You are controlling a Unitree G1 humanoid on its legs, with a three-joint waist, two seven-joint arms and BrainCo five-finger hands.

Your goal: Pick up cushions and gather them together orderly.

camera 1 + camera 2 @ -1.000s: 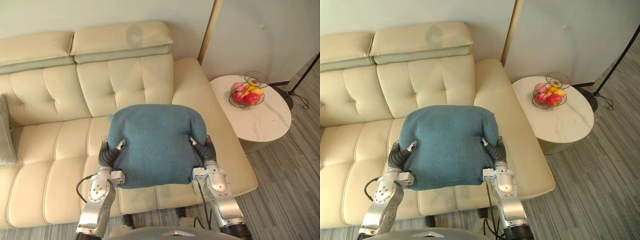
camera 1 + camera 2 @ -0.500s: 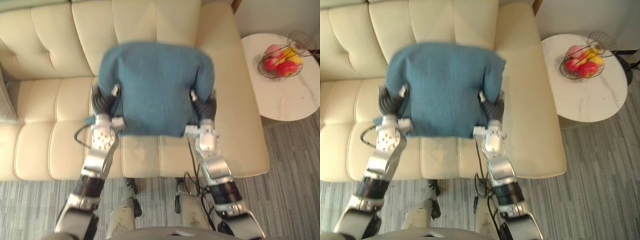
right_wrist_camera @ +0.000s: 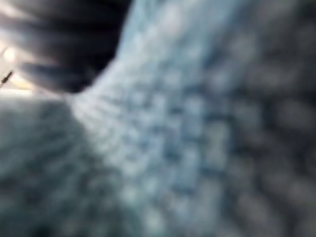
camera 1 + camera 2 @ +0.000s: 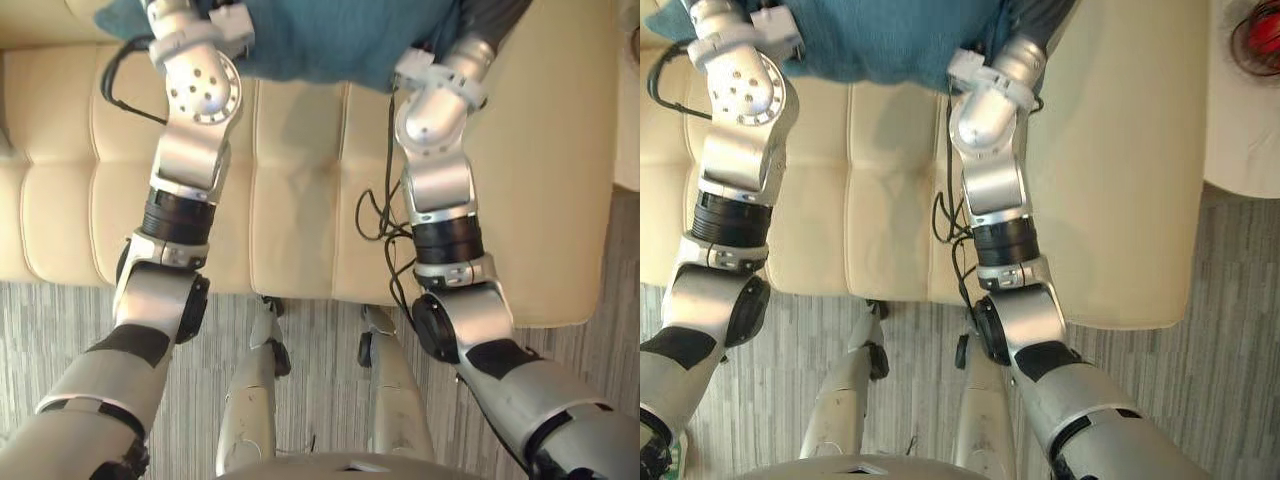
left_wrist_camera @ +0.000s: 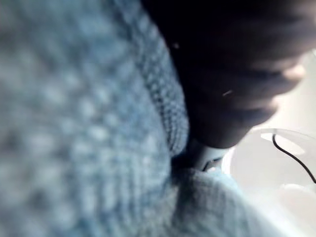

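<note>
**Over the sofa seat: one cushion, two arms**

Up at the far edge of our head views, the blue cushion hangs above the cream sofa, pinned between both arms, one on each flank. We read that as a squeeze hold: a soft, bulky thing offers nothing firm to pinch, so pressure from two sides is the sensible way to carry it. Its lower edge looks clear of the seat, with a shadow on the leather beneath, so we judge it lifted, not resting.

Left hand: its dark cover lies tight against the knit, fabric bulging round it. Right hand: same story, cover pressed into blue weave. Whether either hand is clamped on the cloth or just pressing flat, we cannot tell.

Gathering is not yet done, by our reckoning. The carry comes first, and an uneven squeeze could let the cushion slip.
</note>
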